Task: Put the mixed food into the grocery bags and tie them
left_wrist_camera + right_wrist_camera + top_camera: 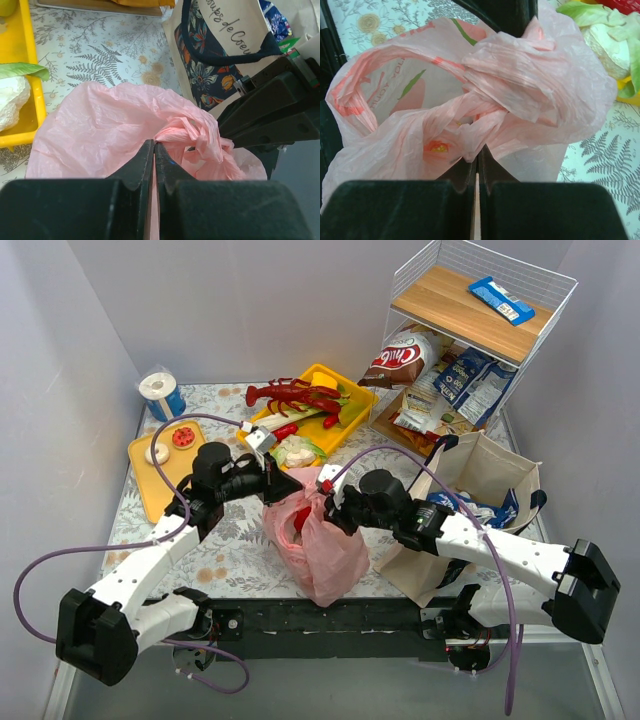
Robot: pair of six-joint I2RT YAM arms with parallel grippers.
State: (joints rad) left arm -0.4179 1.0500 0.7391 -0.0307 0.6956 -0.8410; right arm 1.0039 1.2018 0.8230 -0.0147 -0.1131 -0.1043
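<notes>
From above, shows pink bag point(320, 545) upright beside canvas tote point(490, 480), left gripper point(288, 488) and right gripper point(332, 502) at its top; from left wrist, shows fingers closed on pink film; from right wrist, likewise pinched, twisted handles just beyond tips.

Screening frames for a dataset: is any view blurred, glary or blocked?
Top external: sharp, evenly lit, no glare on the pink bag. Left wrist: clear, but the dark left gripper blocks the lower part. Right wrist: the bag fills the frame, sharp; the right gripper is featureless black below.
</notes>
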